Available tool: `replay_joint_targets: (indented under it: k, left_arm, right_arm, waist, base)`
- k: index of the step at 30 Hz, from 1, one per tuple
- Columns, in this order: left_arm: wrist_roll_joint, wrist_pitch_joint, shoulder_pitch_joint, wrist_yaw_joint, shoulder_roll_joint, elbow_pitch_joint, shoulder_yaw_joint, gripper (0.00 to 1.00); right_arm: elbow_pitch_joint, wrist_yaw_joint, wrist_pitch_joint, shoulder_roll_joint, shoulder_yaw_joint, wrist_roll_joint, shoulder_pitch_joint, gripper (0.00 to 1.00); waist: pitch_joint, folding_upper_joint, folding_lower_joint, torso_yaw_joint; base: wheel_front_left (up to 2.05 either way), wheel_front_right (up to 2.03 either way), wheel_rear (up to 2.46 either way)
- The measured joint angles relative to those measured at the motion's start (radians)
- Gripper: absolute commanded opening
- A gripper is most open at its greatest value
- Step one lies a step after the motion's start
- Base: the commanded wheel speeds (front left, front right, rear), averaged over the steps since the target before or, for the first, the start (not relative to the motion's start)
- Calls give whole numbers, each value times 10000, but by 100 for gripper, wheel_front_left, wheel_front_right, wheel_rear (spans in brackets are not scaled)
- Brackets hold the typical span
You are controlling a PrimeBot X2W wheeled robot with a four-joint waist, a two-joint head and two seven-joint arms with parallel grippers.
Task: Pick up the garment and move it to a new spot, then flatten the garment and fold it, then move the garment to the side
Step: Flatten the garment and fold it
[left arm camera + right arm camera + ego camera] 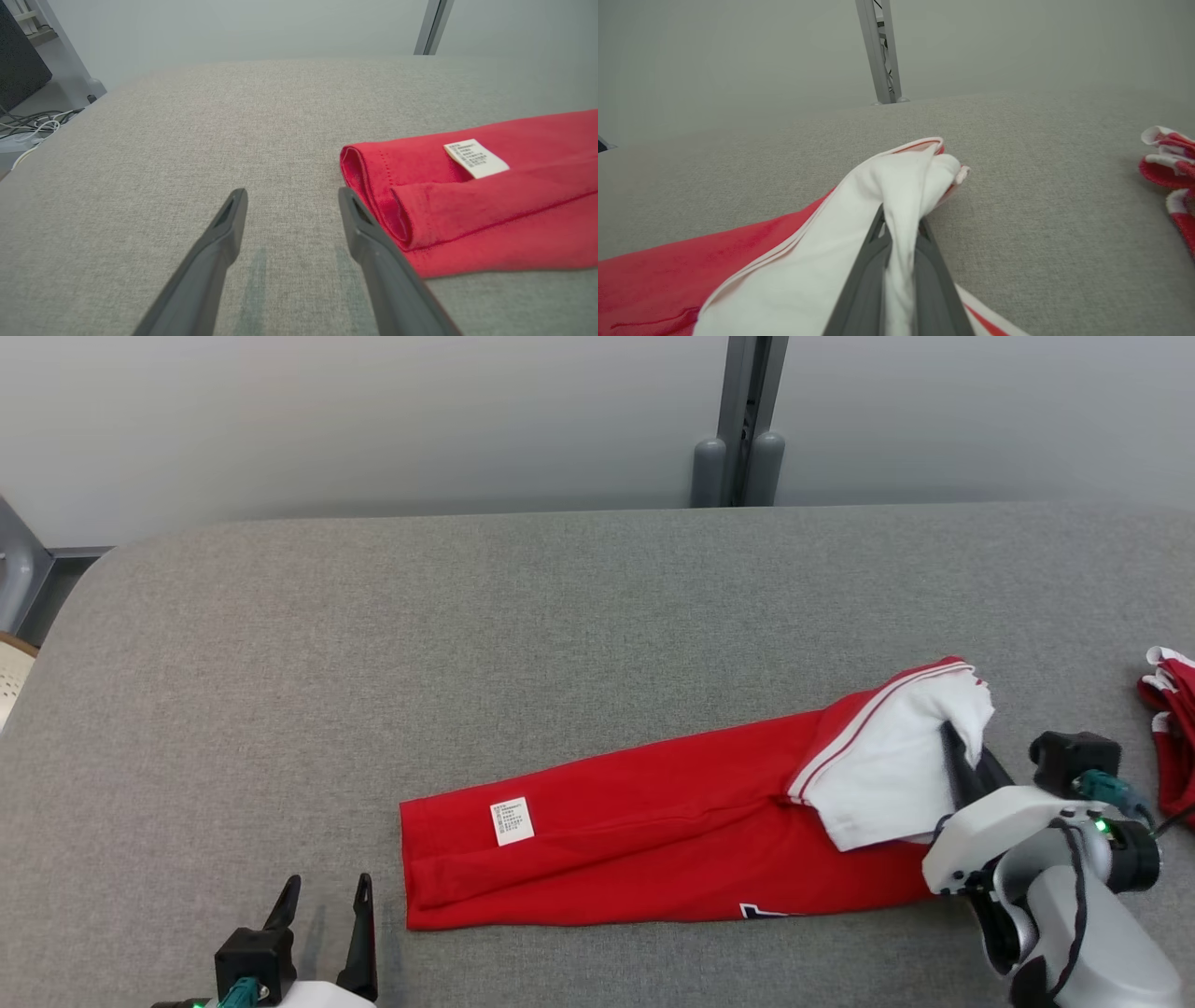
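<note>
At the lower left of the head view, the left gripper (327,901) sat low over the grey cloth-covered table (467,644) with its two dark fingers spread apart and nothing between them. In its own wrist view the left gripper (292,196) stood just beside the folded end of the garment (490,214), which lay to its right, and loose cables (32,126) showed off the table at the upper left.

The garment (653,831) lay across the lower middle of the head view as a long, narrow red fold that rose slightly toward the right. Its small white label (512,821) faced up near its left end, and the left wrist view showed the label (475,158) at right of centre.

A metal post (742,420) stood behind the table at the upper middle.

At the garment's right end, the white sleeve (896,765) was bunched and lifted. The right gripper (966,761), at the lower right, had its fingers closed on that sleeve. In the right wrist view, the right gripper (901,224) pinched a ridge of the white sleeve (822,261) between its two fingers, at bottom centre.

A smaller red bundle (1172,737) with white edging lay at the far right edge, apart from the garment; it appeared at the right edge of the right wrist view as well (1167,163).
</note>
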Motion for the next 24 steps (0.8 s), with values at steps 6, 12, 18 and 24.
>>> replay_joint_targets:
  k: [6, 12, 18, 24]
  left_arm:
    - [-125, 0, 2, 27, -4, 17, -282, 100]
    - [-234, 0, 4, 54, -6, 100, -673, 100]
    - [-265, 0, 0, 4, -2, 167, -1114, 100]
    - [-290, 0, 1, -29, -2, 234, -1476, 100]
  right_arm:
    - [-1847, -2, -8, 464, 1831, 324, 842, 0]
    - [-3126, -2, 568, 604, 3893, 1356, 1257, 0]
    - [-3382, -2, 897, 642, 5127, 1904, 1215, 0]
    - [-3229, -2, 988, 667, 5898, 2270, 890, 0]
  waist:
    - [-198, 0, 0, -157]
    - [-313, 0, 0, -19]
    - [-350, 0, 0, 592]
    - [-352, 0, 0, 1393]
  base:
    - [0, 0, 0]
    - [0, 0, 0]
    - [0, 0, 0]
    - [0, 0, 0]
